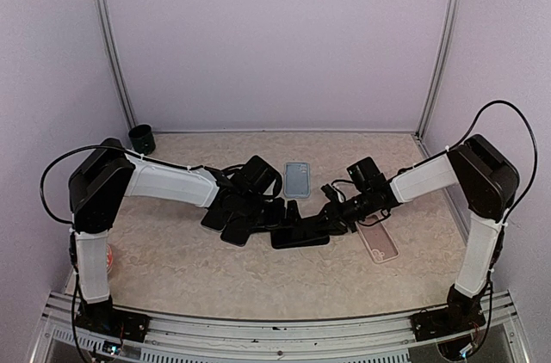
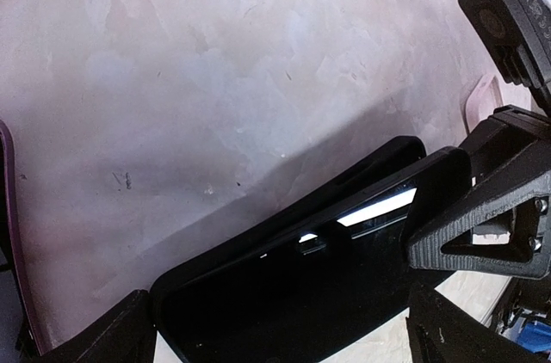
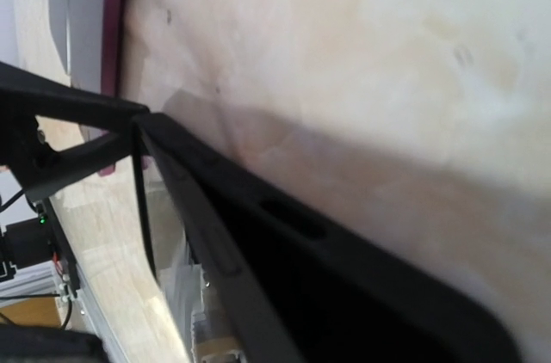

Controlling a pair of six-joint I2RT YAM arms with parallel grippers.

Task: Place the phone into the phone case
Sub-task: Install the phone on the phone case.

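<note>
Found right tool (image 1: 325, 222) clamped thin on one short end of the phone (image 2: 284, 311). Saw one of its fingers (image 2: 482, 230) pressed on that end in the left wrist view. Logged the phone as black, glossy and tilted, near the middle of the worktop (image 1: 172, 260), between the two tools. Noted the case (image 2: 383, 161), also black, right behind it, touching along a long side, with a slot in its wall. Could not tell how far the phone sits in; not lying flat inside. Caught a bright strip of reflection on the phone's glossy face.

Found left tool (image 2: 280, 341) spread wide apart, gripping nothing, with a finger on either side of the phone's other end and no contact as far as visible.

Farther out:
- Marked a pale blue case (image 1: 297, 180) flat behind the phone, apart from it.
- Marked a pinkish case (image 1: 379, 243) flat under the right arm, just beside the right tool.
- Marked a dark cup (image 1: 142, 138) upright in the far left corner, well apart.
- Marked something red (image 1: 109, 257) by the left arm's base, too hidden to name.
</note>
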